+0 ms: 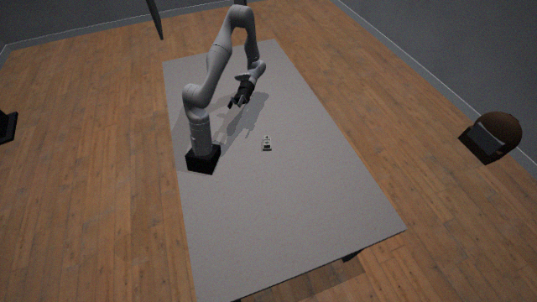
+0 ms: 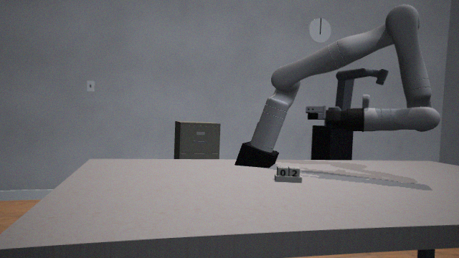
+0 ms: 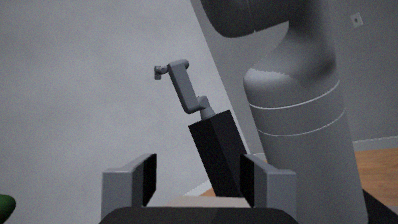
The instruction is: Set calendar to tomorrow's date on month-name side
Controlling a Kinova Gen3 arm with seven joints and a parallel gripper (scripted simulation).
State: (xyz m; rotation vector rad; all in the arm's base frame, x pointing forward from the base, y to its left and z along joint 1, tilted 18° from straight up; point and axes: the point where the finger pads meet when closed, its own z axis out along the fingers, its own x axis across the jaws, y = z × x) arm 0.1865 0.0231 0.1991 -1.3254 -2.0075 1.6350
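The calendar stands on the grey counter, a short way in front of the arm's black base. Its two cubes sit side by side in the tray, the row running left to right in the exterior view, with the faces toward that camera reading 0 and 2, both upright. Any month name is too small to make out, and from the top view the calendar is only a pale blur. The gripper hangs well above the counter, apart from the calendar, fingers spread wide and grasping nothing. The arm arches up from its base, folds at the elbow and brings the forearm back level.
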